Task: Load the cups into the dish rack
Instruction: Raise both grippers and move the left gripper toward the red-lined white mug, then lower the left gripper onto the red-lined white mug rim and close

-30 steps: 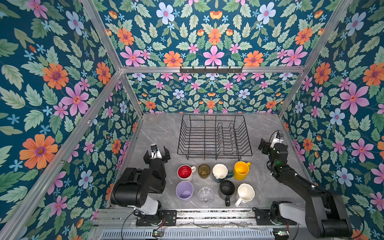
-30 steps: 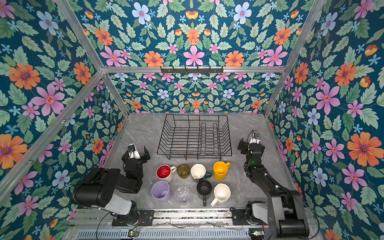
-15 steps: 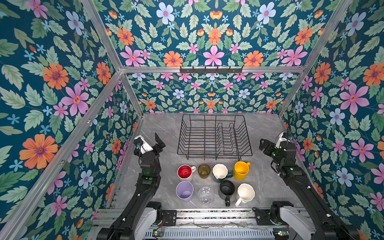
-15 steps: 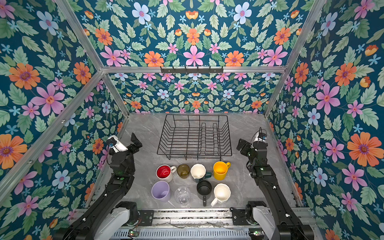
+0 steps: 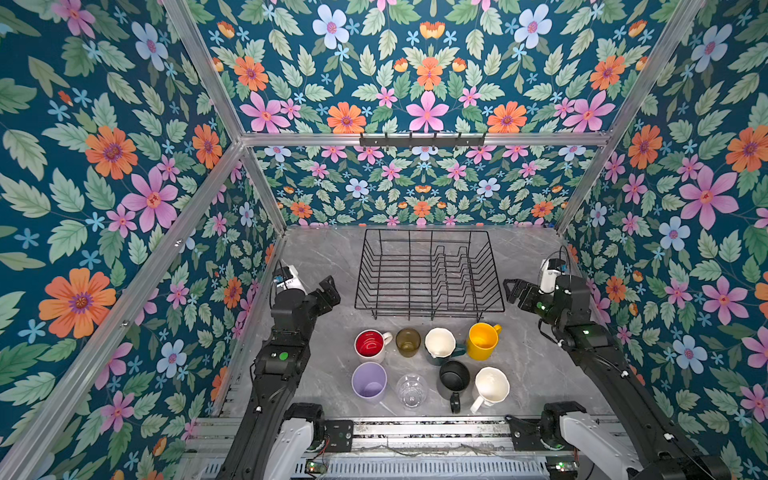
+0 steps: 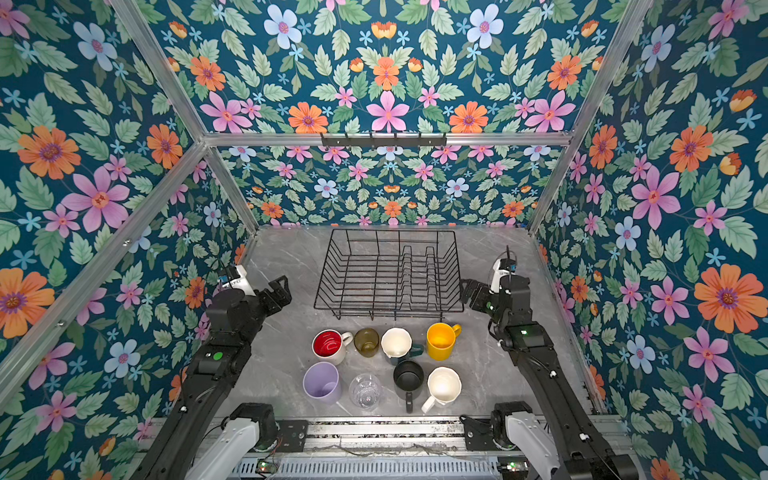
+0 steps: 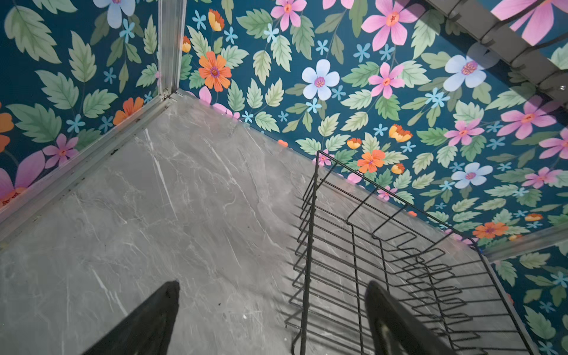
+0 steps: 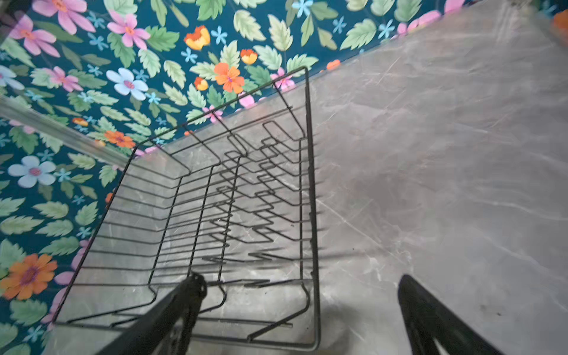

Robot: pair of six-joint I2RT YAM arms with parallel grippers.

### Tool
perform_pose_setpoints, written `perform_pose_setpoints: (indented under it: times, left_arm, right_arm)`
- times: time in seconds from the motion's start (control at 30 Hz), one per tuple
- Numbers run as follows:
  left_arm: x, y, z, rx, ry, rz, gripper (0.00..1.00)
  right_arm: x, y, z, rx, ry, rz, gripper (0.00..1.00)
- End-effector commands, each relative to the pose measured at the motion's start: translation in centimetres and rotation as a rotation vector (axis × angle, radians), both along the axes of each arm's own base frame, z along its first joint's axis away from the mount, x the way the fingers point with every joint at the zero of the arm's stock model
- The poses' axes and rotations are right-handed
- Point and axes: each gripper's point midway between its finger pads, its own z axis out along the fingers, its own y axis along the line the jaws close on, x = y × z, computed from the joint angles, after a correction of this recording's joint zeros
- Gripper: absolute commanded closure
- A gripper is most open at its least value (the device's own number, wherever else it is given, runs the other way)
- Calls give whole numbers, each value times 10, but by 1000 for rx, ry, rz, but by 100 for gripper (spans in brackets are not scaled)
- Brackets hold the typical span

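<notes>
Several cups stand upright in two rows at the table's front. The back row holds a red-inside white mug [image 5: 370,344], an olive glass [image 5: 407,341], a dark green mug [image 5: 440,343] and a yellow mug [image 5: 482,340]. In front of them are a lavender tumbler [image 5: 369,380], a clear glass [image 5: 410,390], a black mug [image 5: 454,376] and a white mug [image 5: 491,384]. Behind them sits the black wire dish rack [image 5: 428,308] [image 6: 388,309] [image 7: 310,215] [image 8: 309,184], with nothing in it. My left gripper [image 5: 330,286] [image 6: 279,286] [image 7: 273,284] hovers open off the rack's left front corner. My right gripper [image 5: 513,289] [image 6: 467,289] [image 8: 300,277] hovers open at its right front corner.
Flowered walls close in the grey marble table [image 5: 324,257] on three sides. A hook rail [image 5: 422,139] hangs high on the back wall. Both arm bases sit on the metal rail [image 5: 415,432] along the front edge.
Both arms have unfolded and risen from low folded poses. The left gripper has swung up toward the rack's left corner. The right gripper has shifted slightly toward the rack.
</notes>
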Motion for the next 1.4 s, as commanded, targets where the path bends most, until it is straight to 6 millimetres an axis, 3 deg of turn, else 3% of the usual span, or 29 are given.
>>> perform_pose_setpoints:
  times: [0.0,0.13,0.3,0.5,0.77,1.03,1.37]
  left_arm:
    - [-11,-18,-18,-61,100,-95,5]
    - [-21,-34,-45,-109,233,-171,9]
    - [-40,-54,-73,-173,370,-275,18]
    - [-68,-64,-100,-213,517,-340,25]
    - [-82,-69,-114,-243,592,-345,31]
    - [-89,-77,-134,-143,656,-305,31]
    - [-88,-72,-155,-79,703,-235,33]
  right_arm:
    - [7,8,6,8,17,43,8]
    - [8,10,-6,-13,117,58,15]
    - [4,13,-8,-48,139,63,19]
    - [1,14,-6,-78,157,66,22]
    - [1,18,-5,-77,156,80,22]
    - [2,22,-5,-67,155,91,22]
    - [0,24,-8,-60,157,98,22]
